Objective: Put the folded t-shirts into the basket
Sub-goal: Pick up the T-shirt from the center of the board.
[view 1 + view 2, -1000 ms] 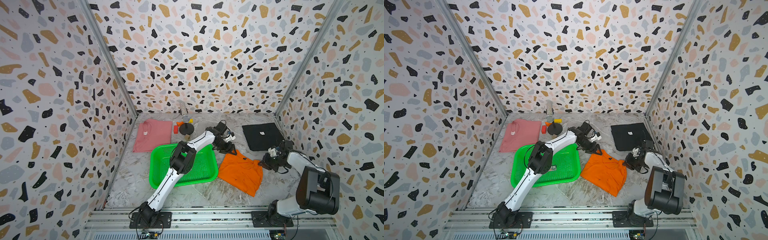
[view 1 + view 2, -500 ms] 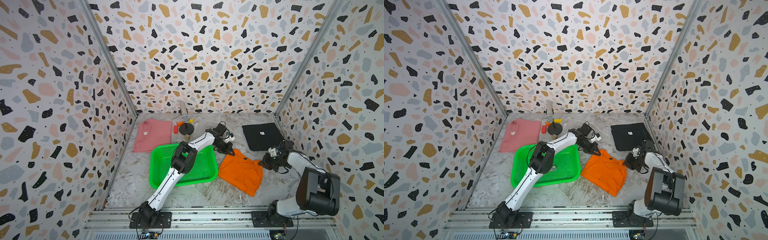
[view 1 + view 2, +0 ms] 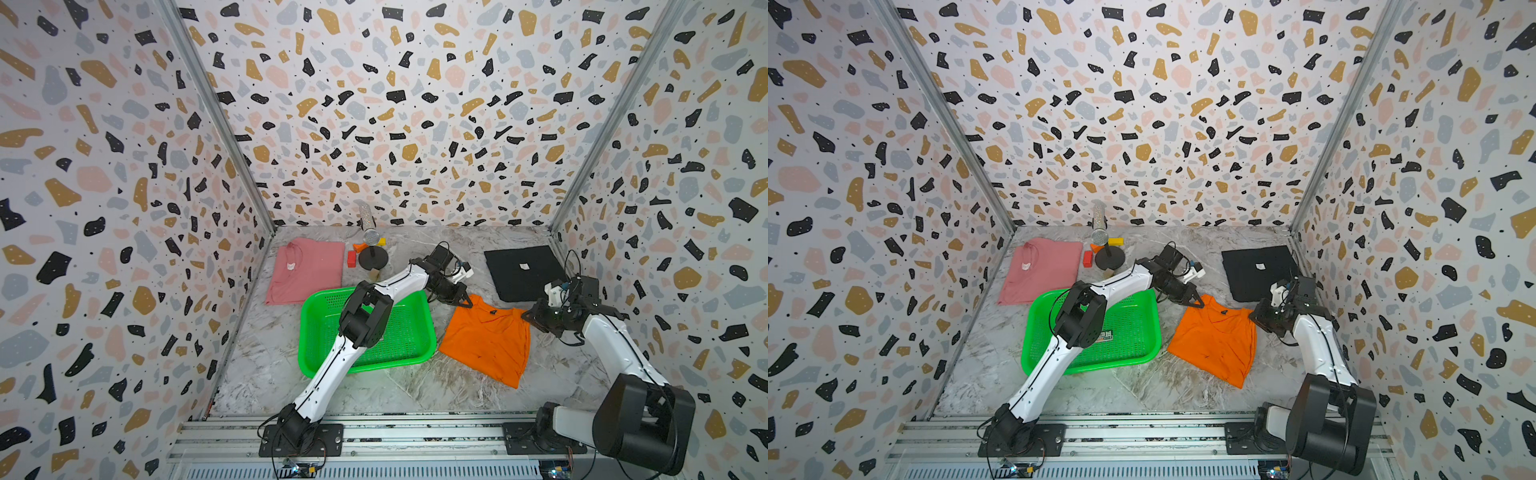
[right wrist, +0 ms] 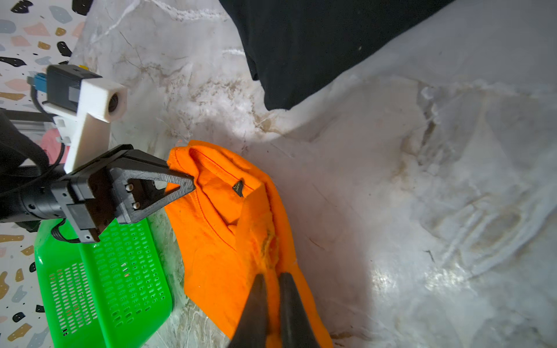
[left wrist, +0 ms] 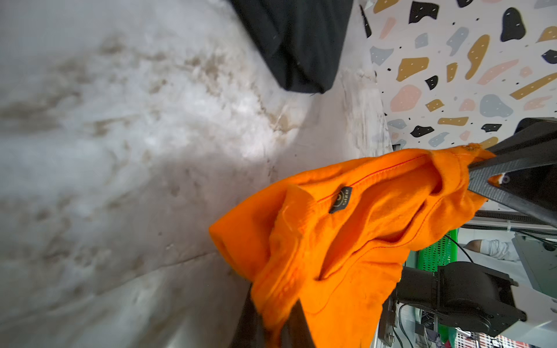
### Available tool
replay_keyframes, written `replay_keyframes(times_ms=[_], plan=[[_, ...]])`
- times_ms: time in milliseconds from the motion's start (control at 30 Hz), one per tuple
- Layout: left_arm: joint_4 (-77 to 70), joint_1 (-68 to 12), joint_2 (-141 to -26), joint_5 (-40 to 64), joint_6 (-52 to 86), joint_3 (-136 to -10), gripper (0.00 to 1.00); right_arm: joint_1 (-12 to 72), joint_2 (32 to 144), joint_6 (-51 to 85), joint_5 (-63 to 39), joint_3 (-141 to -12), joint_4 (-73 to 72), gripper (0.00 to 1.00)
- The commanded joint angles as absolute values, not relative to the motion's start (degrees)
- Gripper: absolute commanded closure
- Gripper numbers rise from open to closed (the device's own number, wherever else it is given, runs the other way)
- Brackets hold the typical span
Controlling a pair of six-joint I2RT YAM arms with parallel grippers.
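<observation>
The bright orange folded cloth t-shirt (image 3: 486,336) lies on the marbled tabletop (image 3: 266,357), just beside the bright green perforated plastic basket (image 3: 399,362) and outside it. In both top views nothing lies inside the basket. The left gripper (image 3: 466,303) is pinched together on the shirt's collar-end corner nearest the basket. The right gripper (image 3: 528,318) is clamped on the opposite corner of the same edge, and the right wrist view shows orange cloth bunched between its fingers (image 4: 262,301). The dusty pink folded t-shirt (image 3: 307,270) and the black folded t-shirt (image 3: 519,270) lie flat at the back, well apart from each other and untouched. The step in hand looks like a two-handed lift of the orange shirt towards the basket. Both holds sit on one edge, so the loose end would hang and the fold could fall open as the shirt rises. If either pinch has caught only the top layer, the lower layers may peel away and stay on the table. Uneven pulling between the arms could stretch or twist the cloth. The basket looks only slightly larger than the shirt, so a dragging hem might snag its near rim, shove it sideways or drape over the wall. The left arm (image 3: 332,374) itself crosses above the basket, which crowds the drop.
</observation>
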State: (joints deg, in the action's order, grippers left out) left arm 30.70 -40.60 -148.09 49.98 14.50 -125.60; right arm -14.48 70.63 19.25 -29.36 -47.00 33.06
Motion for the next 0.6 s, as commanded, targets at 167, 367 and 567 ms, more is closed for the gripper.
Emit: replay_keyframes(times_ms=[167,367,567], plan=[[25.0,-39.8,-138.7,53.4,13.5,-122.2,1.0,-14.2,65.8,18.7,-32.0,-51.4,34.0,1.0],[25.3,-39.2,-133.7,54.7,13.5,-121.1,1.0,-14.3,62.8,19.3,-34.2,-53.5,34.3,1.0],[29.4,-38.5,-127.3,55.0,11.0,-120.1,1.0,-13.9,59.4,20.8,-36.7,-57.4,33.4,1.0]])
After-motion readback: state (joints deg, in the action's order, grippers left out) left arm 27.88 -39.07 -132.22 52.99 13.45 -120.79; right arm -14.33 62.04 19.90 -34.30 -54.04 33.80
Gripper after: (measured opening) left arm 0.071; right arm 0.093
